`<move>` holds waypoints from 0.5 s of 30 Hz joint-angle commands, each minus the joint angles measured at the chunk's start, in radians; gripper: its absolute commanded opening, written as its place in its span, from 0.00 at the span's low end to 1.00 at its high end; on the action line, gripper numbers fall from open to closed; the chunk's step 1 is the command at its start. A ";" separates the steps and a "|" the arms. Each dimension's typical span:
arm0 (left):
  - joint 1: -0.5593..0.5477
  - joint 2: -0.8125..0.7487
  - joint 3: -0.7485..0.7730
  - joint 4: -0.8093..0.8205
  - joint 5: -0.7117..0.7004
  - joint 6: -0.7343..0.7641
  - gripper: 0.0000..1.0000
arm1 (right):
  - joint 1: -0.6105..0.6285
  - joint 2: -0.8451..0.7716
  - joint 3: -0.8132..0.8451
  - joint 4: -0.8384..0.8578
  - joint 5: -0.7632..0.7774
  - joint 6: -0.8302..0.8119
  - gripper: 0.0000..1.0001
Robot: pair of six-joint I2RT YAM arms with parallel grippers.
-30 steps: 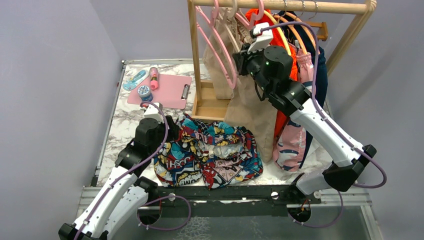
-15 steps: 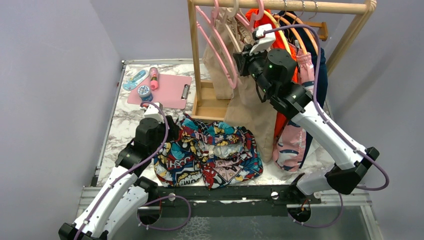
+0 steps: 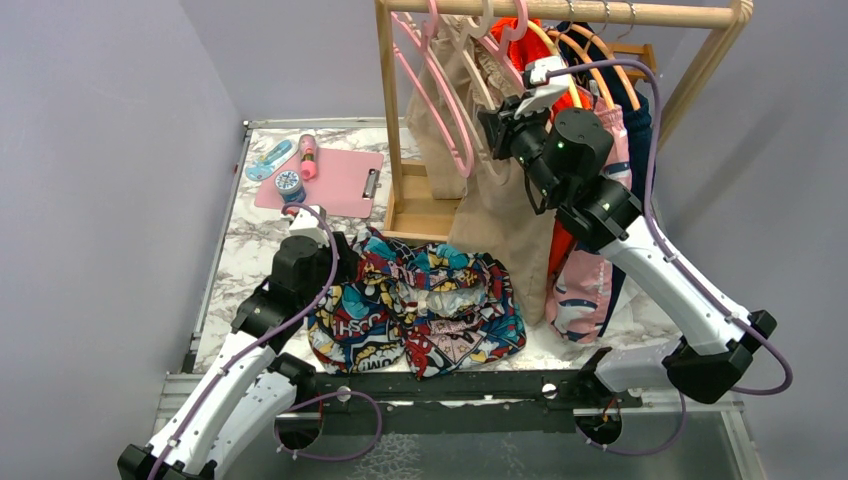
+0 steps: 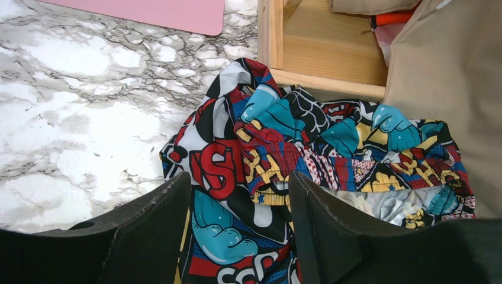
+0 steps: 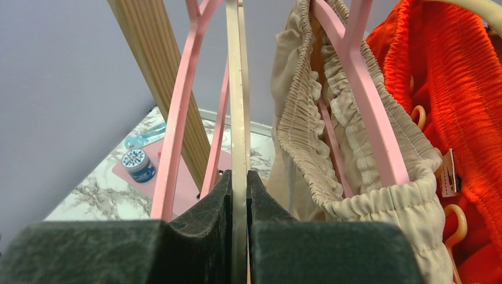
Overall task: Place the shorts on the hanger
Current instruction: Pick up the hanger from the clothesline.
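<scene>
The comic-print shorts [image 3: 420, 310] lie crumpled on the marble table in front of the rack, and they also show in the left wrist view [image 4: 331, 148]. My left gripper [image 3: 345, 257] is open and low over the shorts' left edge, with the fabric below its fingers [image 4: 240, 198]. My right gripper [image 3: 497, 120] is raised at the rack. It is shut on the slim cream hanger [image 5: 238, 89], which runs upright between its pads [image 5: 238, 186]. The hanger's hook is out of view in the right wrist view.
A wooden clothes rack [image 3: 560, 12] holds pink hangers [image 3: 440, 110], plain beige shorts [image 3: 500, 210] and an orange garment [image 5: 450, 89] close beside the held hanger. Its wooden base [image 3: 420, 205] sits behind the shorts. A pink clipboard [image 3: 325, 180] and a small jar [image 3: 288, 183] lie at the back left.
My right arm has moved to the right and slightly up by the rail, with the cream hanger held in it. The left arm and the shorts have not moved.
</scene>
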 commanded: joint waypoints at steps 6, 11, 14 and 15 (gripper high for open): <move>-0.005 -0.003 -0.004 0.020 -0.008 0.009 0.63 | -0.003 -0.073 -0.047 -0.028 -0.037 0.001 0.01; -0.006 -0.049 -0.006 0.016 -0.041 0.003 0.63 | -0.003 -0.127 -0.087 -0.086 -0.055 0.002 0.01; -0.005 -0.072 -0.010 0.016 -0.054 0.002 0.63 | -0.003 -0.175 -0.120 -0.130 -0.064 -0.003 0.01; -0.004 -0.073 -0.009 0.015 -0.056 0.003 0.63 | -0.003 -0.193 -0.134 -0.138 -0.071 -0.008 0.01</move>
